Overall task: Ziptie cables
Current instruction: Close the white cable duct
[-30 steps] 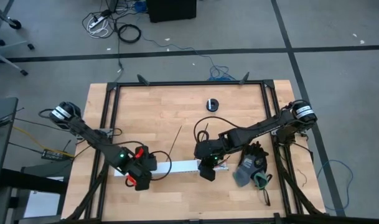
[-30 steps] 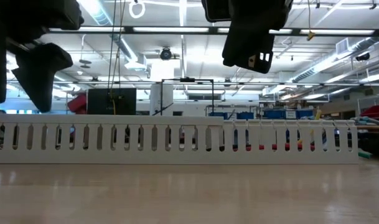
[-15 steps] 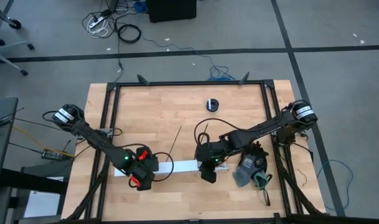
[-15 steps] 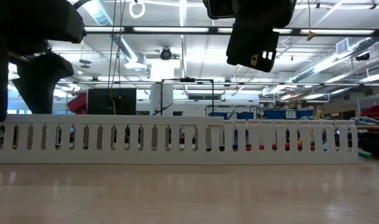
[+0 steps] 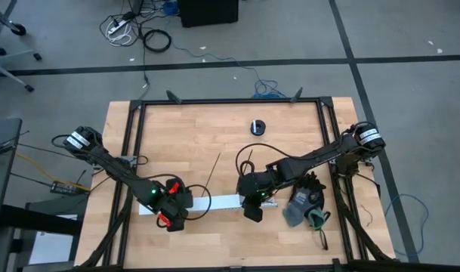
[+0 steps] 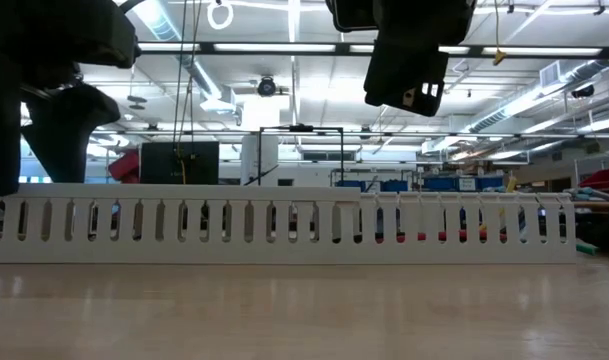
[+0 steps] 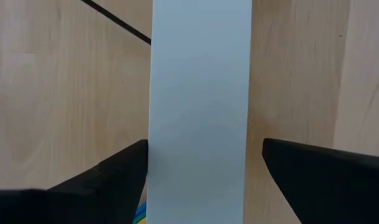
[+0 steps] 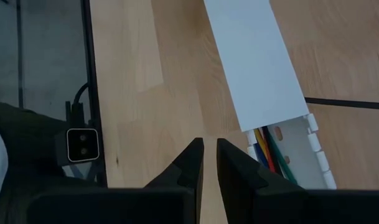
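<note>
A long white slotted channel (image 5: 214, 202) with a smooth cover (image 7: 198, 74) lies flat on the wooden table. The coloured cables (image 8: 268, 149) lie inside it and show at its uncovered end. Two black zipties lie on the wood beyond the channel. My left gripper (image 5: 171, 214) is open over the channel's left end, one finger on each side of the cover (image 7: 205, 146). My right gripper (image 5: 252, 213) hovers shut above bare wood by the channel's right end (image 8: 210, 144), holding nothing. My left gripper comes at the channel from above, pointing steeply down, with its fingers across it. One finger (image 7: 130, 163) stands right at the cover's long edge (image 7: 153, 155); I cannot tell whether it touches. The other finger stands clear of the far edge.
A small round black object (image 5: 257, 127) lies on the far half of the table. Gloves and grey items (image 5: 304, 204) sit at the right. Black frame rails (image 5: 131, 151) run along the table's sides.
My left gripper has sunk a little toward the channel's left end; in the low view its dark fingers now reach down past the channel's top edge. The channel and my right gripper have kept still.
</note>
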Available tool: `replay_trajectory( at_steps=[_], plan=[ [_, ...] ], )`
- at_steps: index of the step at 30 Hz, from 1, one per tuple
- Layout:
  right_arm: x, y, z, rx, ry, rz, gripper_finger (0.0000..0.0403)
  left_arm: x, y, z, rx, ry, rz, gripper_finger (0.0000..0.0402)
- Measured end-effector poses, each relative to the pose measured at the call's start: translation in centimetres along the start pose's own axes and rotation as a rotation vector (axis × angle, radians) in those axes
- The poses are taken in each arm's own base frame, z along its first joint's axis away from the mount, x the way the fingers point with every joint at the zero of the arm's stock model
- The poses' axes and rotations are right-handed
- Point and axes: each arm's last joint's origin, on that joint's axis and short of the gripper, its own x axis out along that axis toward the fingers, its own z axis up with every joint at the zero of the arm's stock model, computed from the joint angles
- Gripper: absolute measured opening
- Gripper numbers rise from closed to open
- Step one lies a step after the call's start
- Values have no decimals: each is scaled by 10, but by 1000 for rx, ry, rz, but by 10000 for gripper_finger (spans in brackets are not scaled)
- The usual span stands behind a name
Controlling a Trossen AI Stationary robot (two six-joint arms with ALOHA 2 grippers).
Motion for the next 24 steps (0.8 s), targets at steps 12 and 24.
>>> replay_trajectory(
  at_steps=[12, 24],
  plan=[
    [-1, -5, -17, -6, 137, -93, 29, 0, 0, 0, 0, -9, 11, 277],
    [-11, 2, -24, 49, 78, -177, 1, 3, 0, 0, 2, -2, 17, 270]
  ],
)
